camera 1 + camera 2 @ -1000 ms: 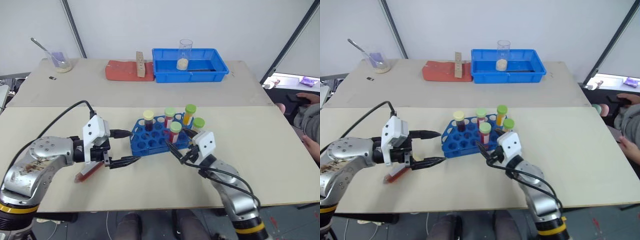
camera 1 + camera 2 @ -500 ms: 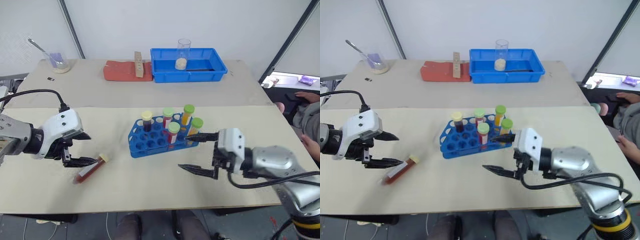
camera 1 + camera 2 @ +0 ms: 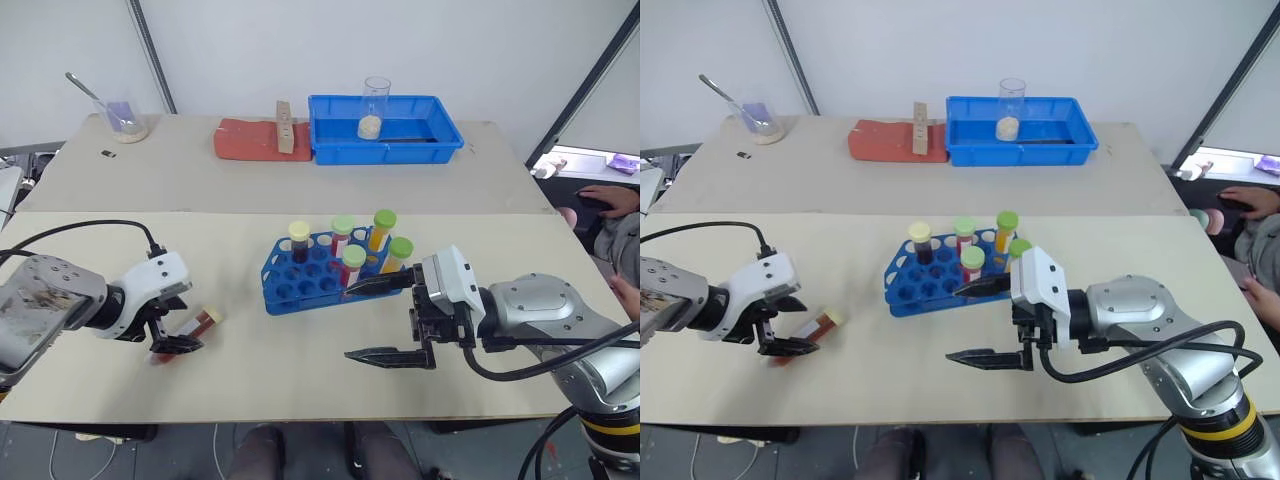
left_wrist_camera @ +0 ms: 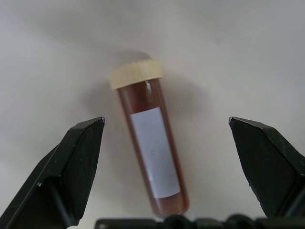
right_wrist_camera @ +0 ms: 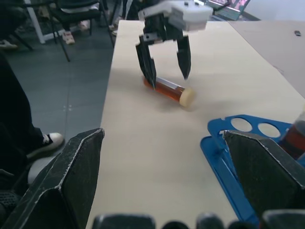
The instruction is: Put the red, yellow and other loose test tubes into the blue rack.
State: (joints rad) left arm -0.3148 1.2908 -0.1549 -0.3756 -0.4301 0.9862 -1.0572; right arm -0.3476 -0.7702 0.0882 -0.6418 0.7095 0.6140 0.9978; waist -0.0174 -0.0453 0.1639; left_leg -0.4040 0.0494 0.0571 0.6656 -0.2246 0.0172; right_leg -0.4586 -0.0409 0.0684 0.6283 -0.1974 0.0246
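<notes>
- One loose test tube [image 4: 151,152] with brown-red liquid, cream cap and white label is seen lying flat on the light table [image 3: 300,380], left of the blue rack [image 3: 300,285] and apart from it.
- The left gripper [image 3: 172,322] is held over that tube, pointing steeply down; the jaws are spread wide, one black finger on each side of the tube, nothing grasped. Contact with the tube cannot be told.
- In the right wrist view the left gripper [image 5: 164,59] is shown straddling the tube's base end, cap end sticking out toward the rack.
- The blue rack is stood near the table's middle; five capped tubes are seated upright in it: a cream-capped dark tube [image 3: 299,241], a green-capped red tube [image 3: 342,236], a green-capped yellow tube [image 3: 381,229], and two more green-capped tubes [image 3: 351,266] at the near right.
- The right gripper [image 3: 381,320] is held near the rack's right end, pointing left, jaws fully apart and empty.
- At the far table edge a larger blue tray [image 3: 440,150] with a beaker [image 3: 374,107] inside, a red pad [image 3: 245,140] and a spooned glass [image 3: 122,118] are seen.
- A person's hand [image 3: 600,199] is visible at the right edge.
</notes>
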